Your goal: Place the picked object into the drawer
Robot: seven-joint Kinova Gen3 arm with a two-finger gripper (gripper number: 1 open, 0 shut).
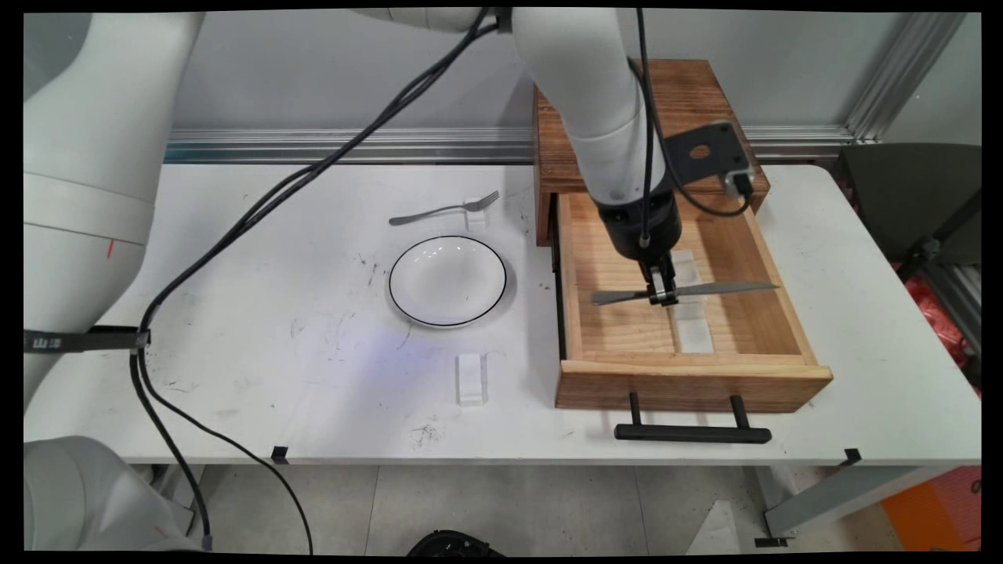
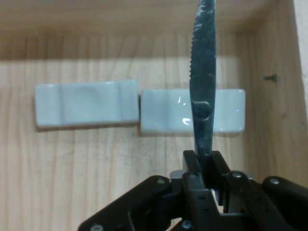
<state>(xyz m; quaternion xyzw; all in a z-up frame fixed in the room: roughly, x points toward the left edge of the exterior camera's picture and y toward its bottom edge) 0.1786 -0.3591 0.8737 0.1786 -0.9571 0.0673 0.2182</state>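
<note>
On the white bench (image 1: 235, 376), nearest the front edge, lies one small white rest (image 1: 472, 379); behind it sits one round white plate with a thin black rim (image 1: 447, 280), and farther back one silver metal fork (image 1: 443, 209) leans its tines on a second white rest (image 1: 476, 213). To the right, one open wooden drawer (image 1: 689, 376) with a black bar handle (image 1: 693, 432) juts from a wooden cabinet (image 1: 689, 102). Above the drawer floor the black two-finger gripper (image 1: 663, 295) is clamped tight on one grey metal table knife (image 1: 721, 288), held level (blade pointing right). The hand view alone shows the blade's serrated edge; both views show two whitish rectangular rests (image 2: 86, 103) (image 2: 226, 109) lying end to end, just apart, on the drawer floor; the main view alone shows the bench items.
</note>
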